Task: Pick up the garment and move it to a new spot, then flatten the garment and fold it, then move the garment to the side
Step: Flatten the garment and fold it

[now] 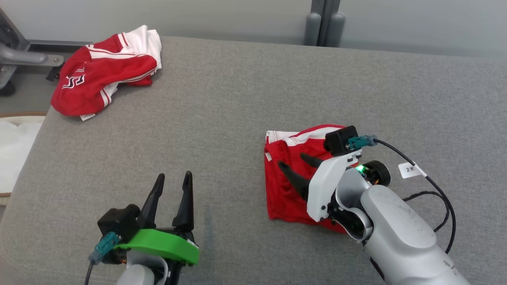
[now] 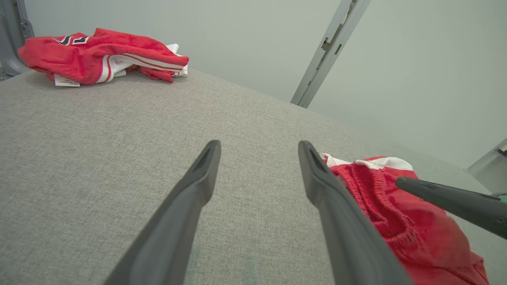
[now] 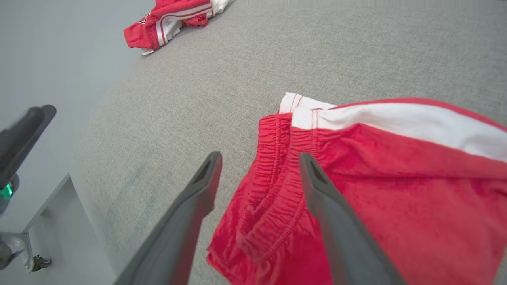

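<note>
**Folded shorts lie under the open right gripper**

The folded red shorts point(image 1: 285, 190) lie flat on the grey upholstered surface point(image 1: 237, 99), right of centre and toward the robot. The gathered elastic waistband point(image 3: 273, 186) forms the edge facing the robot's left and runs from near to far. A white band point(image 3: 396, 122) marks the far edge.

The right forearm enters from the lower right with its wrist bent. The right gripper point(image 1: 294, 160) points far-left over the shorts, its fingers spread wide and holding nothing. Whether they touch the cloth I cannot tell.

The left gripper point(image 1: 174, 176) hangs over bare fabric well to the left, fingers parted and pointing away. A crumpled red-and-white garment point(image 1: 103, 75) sits at the far left corner.
</note>
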Robot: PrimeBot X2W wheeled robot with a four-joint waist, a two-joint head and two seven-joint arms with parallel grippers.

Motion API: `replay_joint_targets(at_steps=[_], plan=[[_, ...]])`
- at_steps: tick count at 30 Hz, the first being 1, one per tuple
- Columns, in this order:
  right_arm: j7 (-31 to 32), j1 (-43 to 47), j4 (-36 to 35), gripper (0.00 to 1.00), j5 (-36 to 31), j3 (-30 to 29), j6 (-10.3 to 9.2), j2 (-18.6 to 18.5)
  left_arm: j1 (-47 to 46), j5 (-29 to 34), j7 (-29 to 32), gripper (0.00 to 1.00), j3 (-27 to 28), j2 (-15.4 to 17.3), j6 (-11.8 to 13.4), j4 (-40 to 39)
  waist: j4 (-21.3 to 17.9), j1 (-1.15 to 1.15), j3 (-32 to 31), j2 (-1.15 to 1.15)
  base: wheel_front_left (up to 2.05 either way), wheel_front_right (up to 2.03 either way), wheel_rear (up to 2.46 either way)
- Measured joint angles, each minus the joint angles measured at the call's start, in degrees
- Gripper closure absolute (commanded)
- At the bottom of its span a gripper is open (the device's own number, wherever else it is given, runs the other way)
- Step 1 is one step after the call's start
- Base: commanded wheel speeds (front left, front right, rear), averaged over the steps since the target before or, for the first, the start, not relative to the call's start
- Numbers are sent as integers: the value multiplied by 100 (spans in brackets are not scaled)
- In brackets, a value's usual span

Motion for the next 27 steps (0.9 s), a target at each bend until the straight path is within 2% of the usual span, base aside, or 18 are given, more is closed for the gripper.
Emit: replay_joint_targets(at_steps=[5,11,15,19,23,27], plan=[[-404,-175,71,0,64,180,0,0,-58,2,0,0,-26,-5,0,-4,-65,0,-8,0,0,0,0],[-1209,-337,166,0,-739,1,0,1,-86,110,0,0,-12,-16,0,-54,-210,0,-57,0,0,0,0],[-1763,-337,226,0,-1483,-354,0,-10,-124,178,0,0,20,-24,0,-10,-335,0,-128,0,0,0,0],[-2337,-107,205,0,-2053,-1006,0,-5,-133,327,0,0,186,-18,0,45,-504,0,-263,0,0,0,0],[-2788,256,74,0,-2276,-1478,0,-8,-92,499,0,0,281,-3,0,91,-630,0,-373,0,0,0,0],[-2988,773,-56,0,-2152,-1781,0,-5,53,554,0,0,387,-2,0,92,-709,0,-483,0,0,0,0]])
